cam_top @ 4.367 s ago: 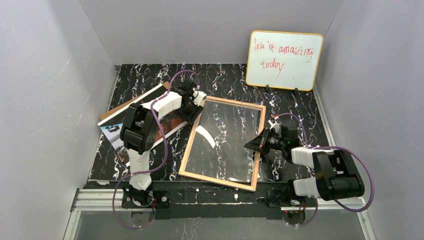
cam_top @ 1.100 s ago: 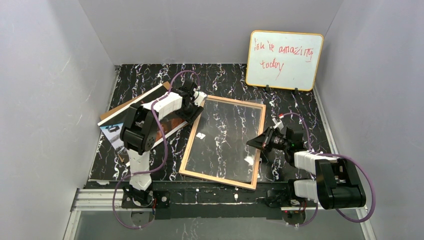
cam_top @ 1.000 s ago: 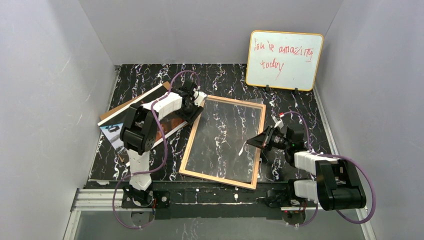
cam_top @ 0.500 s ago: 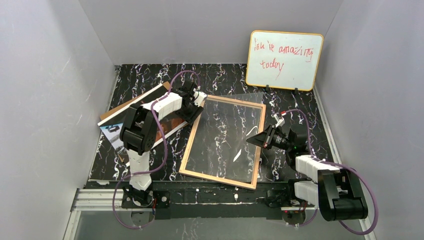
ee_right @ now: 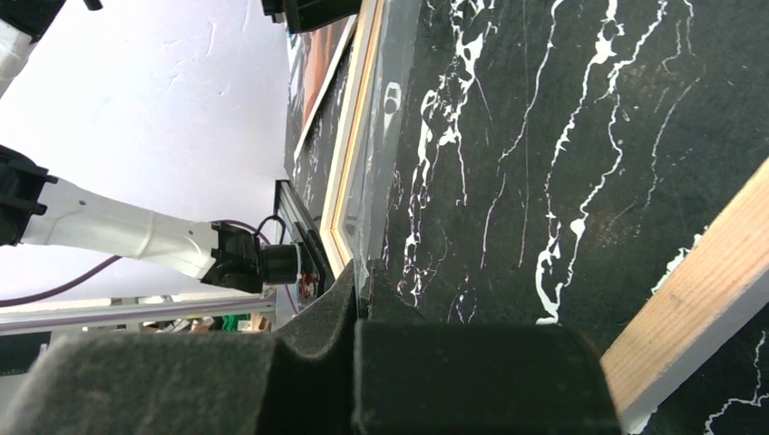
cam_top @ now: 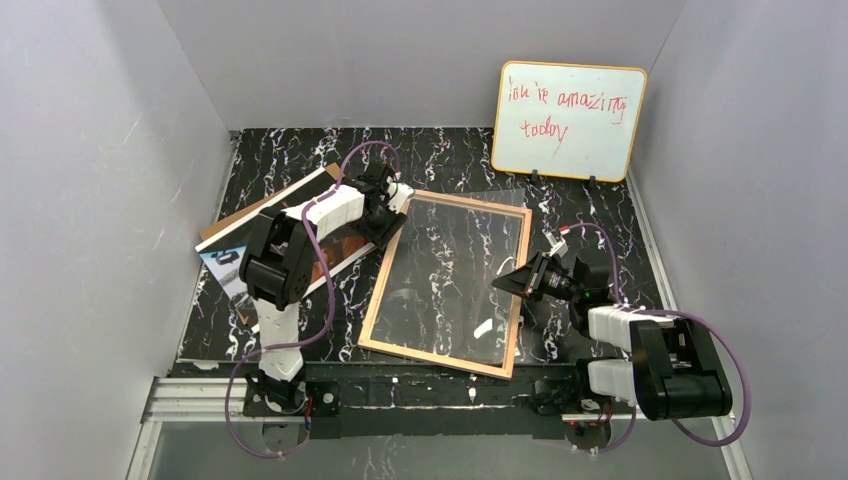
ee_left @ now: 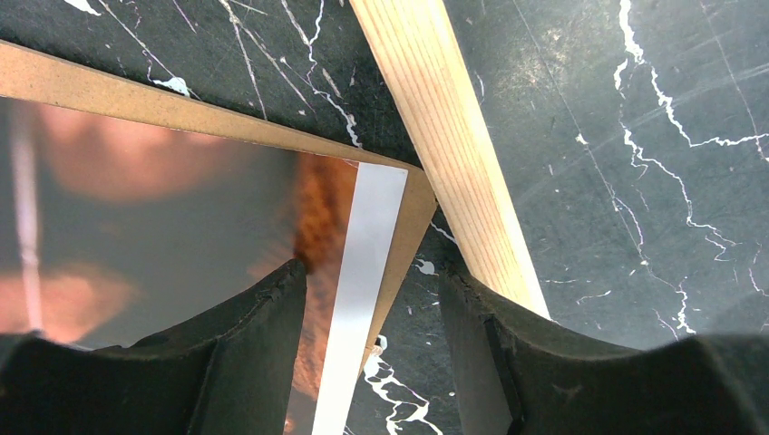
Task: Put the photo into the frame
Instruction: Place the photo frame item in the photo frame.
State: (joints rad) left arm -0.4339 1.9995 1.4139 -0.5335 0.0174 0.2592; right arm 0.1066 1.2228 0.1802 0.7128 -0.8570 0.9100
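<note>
The frame (cam_top: pixel 372 300) lies tan back up in the middle of the table. My right gripper (cam_top: pixel 503 282) is shut on the right edge of its clear pane (cam_top: pixel 450 270), which is tilted up out of the frame. In the right wrist view the pane (ee_right: pixel 381 136) runs edge-on into the closed gripper (ee_right: pixel 363 272), above the wooden rail (ee_right: pixel 689 308). The photo (ee_left: pixel 163 208), dark with orange tones and a white border, lies on a brown backing board (ee_left: pixel 181 104) left of the frame rail (ee_left: pixel 453 154). My left gripper (ee_left: pixel 372 272) hangs open over the photo's corner, gripping nothing.
An orange-rimmed whiteboard (cam_top: pixel 568 120) with red writing stands at the back right. Grey walls close in the black marbled table (cam_top: pixel 300 160) on three sides. The photo (cam_top: pixel 335 250) and board (cam_top: pixel 262 210) lie partly under the left arm.
The right gripper has lifted the pane's right edge a little, and the pane's far edge now shows past the frame's far rail. The left arm has not moved.
</note>
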